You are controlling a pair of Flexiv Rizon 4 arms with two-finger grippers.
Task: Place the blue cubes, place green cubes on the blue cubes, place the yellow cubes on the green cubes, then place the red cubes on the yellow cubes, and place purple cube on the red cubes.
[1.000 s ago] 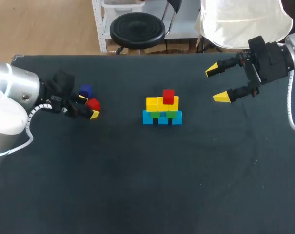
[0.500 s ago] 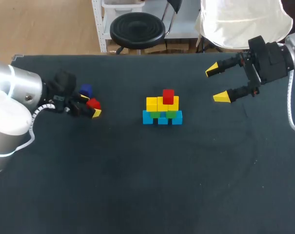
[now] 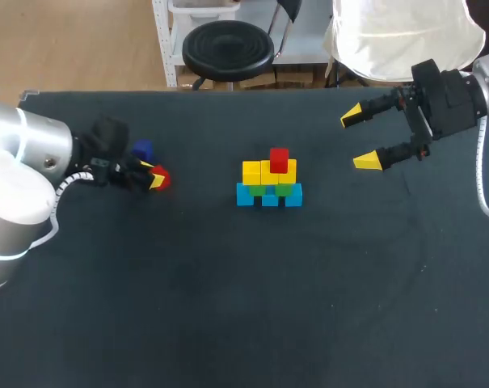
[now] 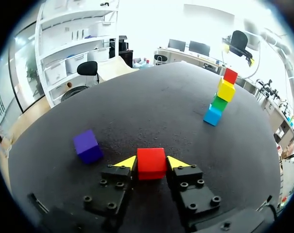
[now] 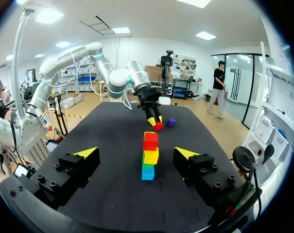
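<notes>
The stack [image 3: 269, 182] stands mid-table: blue cubes at the bottom, green cubes on them, yellow cubes above, one red cube [image 3: 279, 159] on top at the right. At the table's left, my left gripper [image 3: 155, 179] is down on a second red cube [image 3: 161, 177], with a yellow tip pressed against each side of the red cube [image 4: 151, 163]. A purple cube [image 4: 87, 146] sits on the table just beside it. My right gripper [image 3: 360, 137] hovers open and empty at the far right; from it the stack [image 5: 149, 155] lies ahead.
The dark table [image 3: 228, 307] has wide free room in front of the stack and between the stack and each gripper. The purple cube [image 3: 142, 150] lies just behind the left gripper, close to its fingers.
The left gripper's fingers have closed in from wide apart onto the red cube. The right arm and the stack have not moved.
</notes>
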